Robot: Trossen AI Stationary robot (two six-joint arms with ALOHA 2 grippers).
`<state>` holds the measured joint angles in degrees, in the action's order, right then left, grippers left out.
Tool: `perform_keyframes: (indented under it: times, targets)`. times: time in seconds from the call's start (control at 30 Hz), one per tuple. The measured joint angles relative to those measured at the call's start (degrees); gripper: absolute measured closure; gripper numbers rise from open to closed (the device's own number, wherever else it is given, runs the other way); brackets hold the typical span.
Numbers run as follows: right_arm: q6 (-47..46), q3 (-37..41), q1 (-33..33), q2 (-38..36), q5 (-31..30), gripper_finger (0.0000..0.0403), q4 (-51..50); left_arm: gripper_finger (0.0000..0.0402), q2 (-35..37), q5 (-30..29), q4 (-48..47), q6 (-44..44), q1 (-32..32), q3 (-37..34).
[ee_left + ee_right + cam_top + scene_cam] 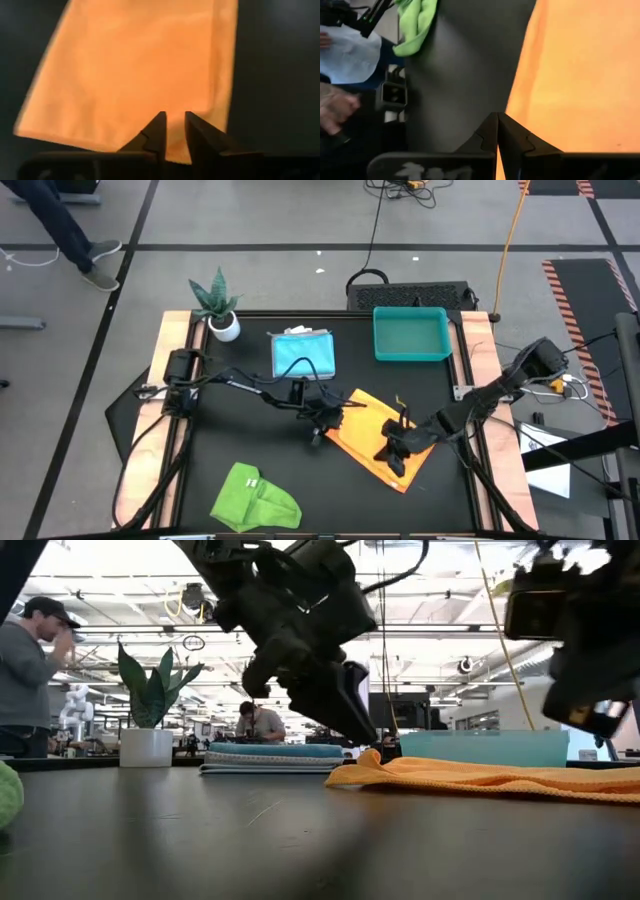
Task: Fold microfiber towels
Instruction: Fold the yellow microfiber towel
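Yellow-orange towel lying flat right of the bench's centre, folded once along one side; thin, light and limp, it should crease readily and is best pinched at a corner or free edge. Left gripper, jaws slightly parted, hangs over the towel's left corner, gripping nothing visible. Right gripper, jaws closed and apparently empty, bears down near the towel's right edge. Folded towels are stacked toward the far edge; lime green towel lies crumpled by the near edge.

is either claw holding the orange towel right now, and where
Cannot tell. Left claw sits slightly parted at the orange towel's edge; right claw is shut over its other edge.
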<state>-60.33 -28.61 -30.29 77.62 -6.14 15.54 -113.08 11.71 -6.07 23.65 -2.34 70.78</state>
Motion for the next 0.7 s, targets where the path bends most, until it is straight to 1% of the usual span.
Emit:
perform_keyframes:
  times: [0.07, 0.13, 0.23, 0.33, 0.43, 0.63, 0.7]
  targets:
    - [-2.31, 0.00, -1.92, -0.02, -0.06, 0.0403, 0.96, 0.0304, 0.00, 2.95, -1.48, -1.09, 0.64, 0.00]
    - [-4.56, -0.01, -3.99, -0.08, -0.63, 0.0403, 1.84, 0.0283, 0.00, 4.15, -2.24, -2.18, 1.15, 0.00]
    - [-7.18, -0.05, -7.41, -0.13, -3.46, 0.0403, 3.75, 0.0257, 0.00, 3.56, -1.91, -2.77, 1.54, 0.00]
    - [-9.70, -0.06, -10.51, -0.13, -6.03, 0.0403, 3.59, 0.0241, -0.02, 2.99, -1.57, -2.72, 1.82, 0.00]
    - [-12.19, -0.06, -12.66, -0.13, -7.46, 0.0403, 3.29, 0.0237, -0.02, 2.90, -1.47, -2.51, 2.27, 0.00]
    - [-14.04, -0.06, -15.10, -0.13, -7.57, 0.0403, 3.41, 0.0247, -0.82, 3.44, 0.20, -2.75, 3.56, 0.09]
    - [-13.83, -0.06, -15.90, -0.13, -7.38, 0.0403, 3.50, 0.0249, -1.09, 4.67, -2.13, -3.03, 3.83, 0.02]
